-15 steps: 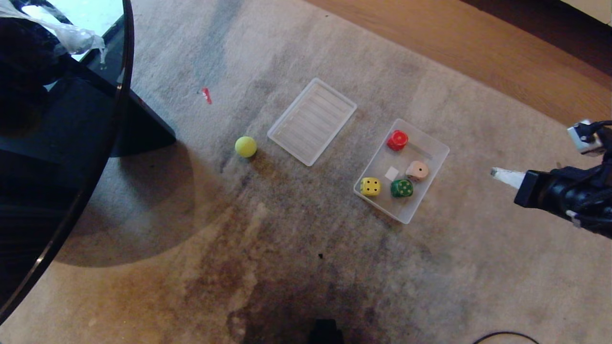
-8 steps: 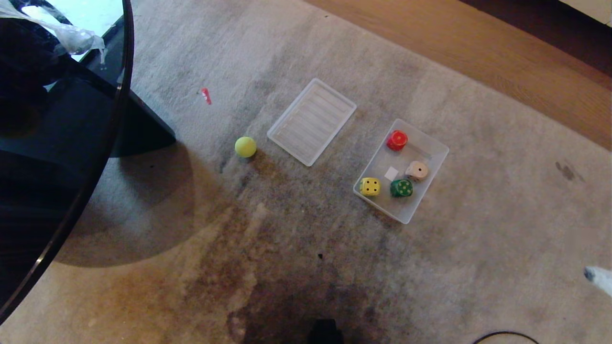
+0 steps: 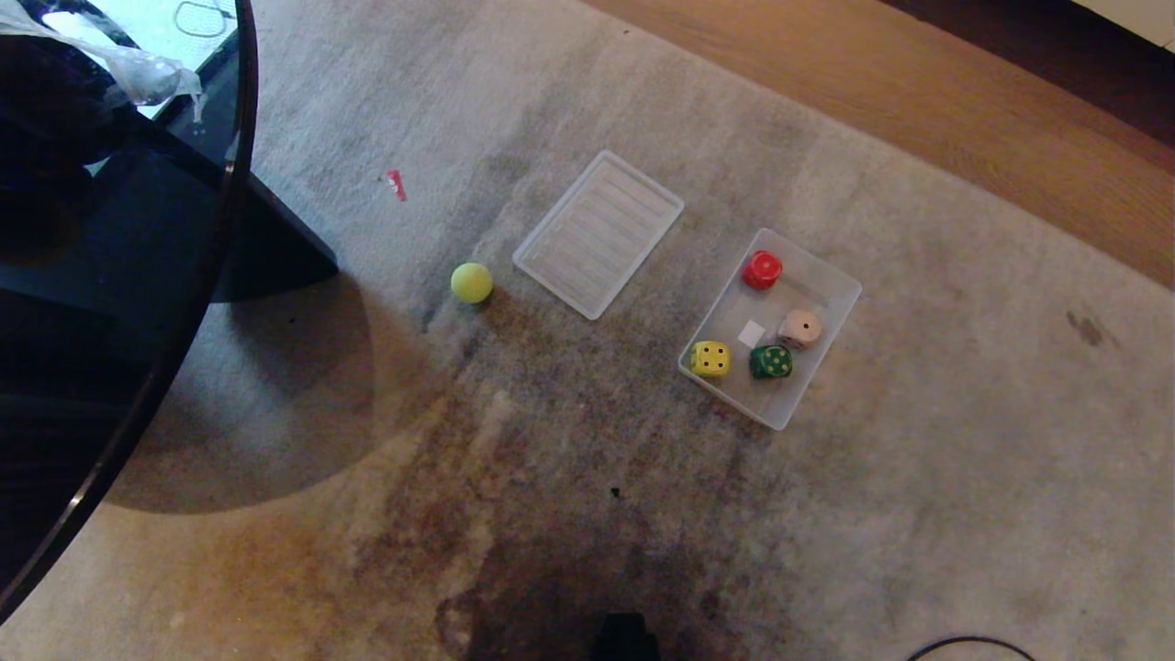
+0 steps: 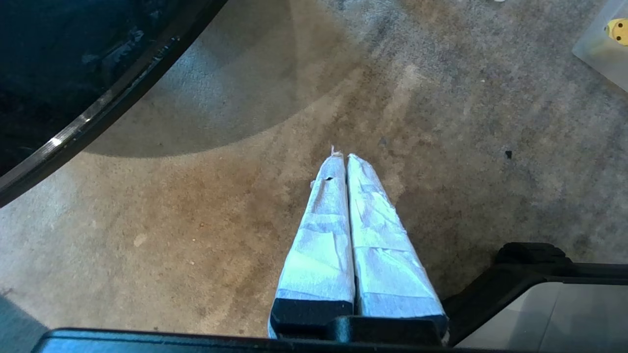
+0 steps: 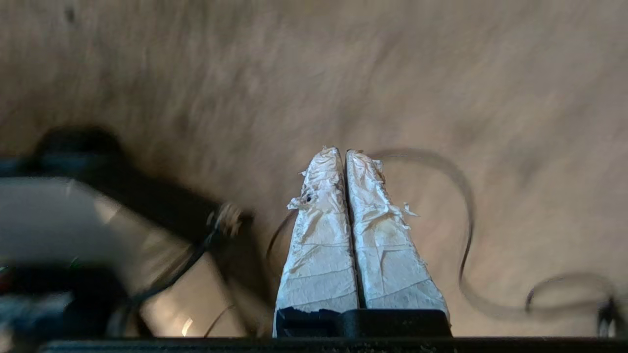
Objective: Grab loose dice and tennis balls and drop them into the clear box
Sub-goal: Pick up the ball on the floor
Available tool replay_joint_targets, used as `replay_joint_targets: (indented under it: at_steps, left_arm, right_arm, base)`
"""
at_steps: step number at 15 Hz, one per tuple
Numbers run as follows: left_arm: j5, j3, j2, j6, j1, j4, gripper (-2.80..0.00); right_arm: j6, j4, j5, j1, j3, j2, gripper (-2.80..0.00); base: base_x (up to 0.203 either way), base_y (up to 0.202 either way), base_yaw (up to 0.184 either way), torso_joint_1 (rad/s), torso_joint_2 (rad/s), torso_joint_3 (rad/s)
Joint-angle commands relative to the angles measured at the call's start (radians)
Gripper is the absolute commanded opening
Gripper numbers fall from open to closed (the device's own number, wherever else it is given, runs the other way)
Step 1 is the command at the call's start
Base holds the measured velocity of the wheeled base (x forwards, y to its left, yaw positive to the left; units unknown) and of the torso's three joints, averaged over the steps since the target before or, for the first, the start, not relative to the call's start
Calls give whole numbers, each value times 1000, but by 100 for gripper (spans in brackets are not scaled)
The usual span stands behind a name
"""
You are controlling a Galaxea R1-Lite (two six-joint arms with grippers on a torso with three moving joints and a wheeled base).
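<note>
Four dice point(image 3: 762, 326) sit in the clear box point(image 3: 837, 285); both end effectors, pressed together, seemingly must fetch the tennis ball point(image 3: 472, 282) next.

Translucent plastic clear box point(image 3: 833, 275), seemingly smooth

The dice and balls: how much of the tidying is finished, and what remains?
Done: four dice, red, beige, yellow and green, lie in the clear box. In hand: nothing; the left gripper and right gripper have shut, empty fingers. Left: one tennis ball lies loose on the carpet beside the lid. No second ball shows.
</note>
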Motion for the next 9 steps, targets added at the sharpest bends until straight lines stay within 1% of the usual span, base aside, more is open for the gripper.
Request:
replay_joint_targets:
  at_steps: [1, 3, 6, 8, 9]
  left_arm:
    - [0, 1, 0, -1, 1, 0, -280]
    - [0, -1, 0, -1, 1, 0, -280]
    - [0, -1, 0, -1, 1, 0, -280]
    - [0, 0, 0, 0, 1, 0, -280]
    - [0, -1, 0, -1, 1, 0, -280]
  right_arm:
    - [-5, -15, -1, -2, 26, -19, -280]
    - [-9, -33, -1, 6, 31, -19, -280]
    - [-20, -33, -1, 51, 31, -27, -280]
    - [-16, -25, -1, 98, 29, -123, -280]
    - [-16, -24, -1, 102, 29, -190, -280]
  base:
    - [0, 0, 0, 0, 0, 0]
    - [0, 0, 0, 0, 0, 0]
    - [0, 0, 0, 0, 0, 0]
    - [0, 0, 0, 0, 0, 0]
    - [0, 0, 0, 0, 0, 0]
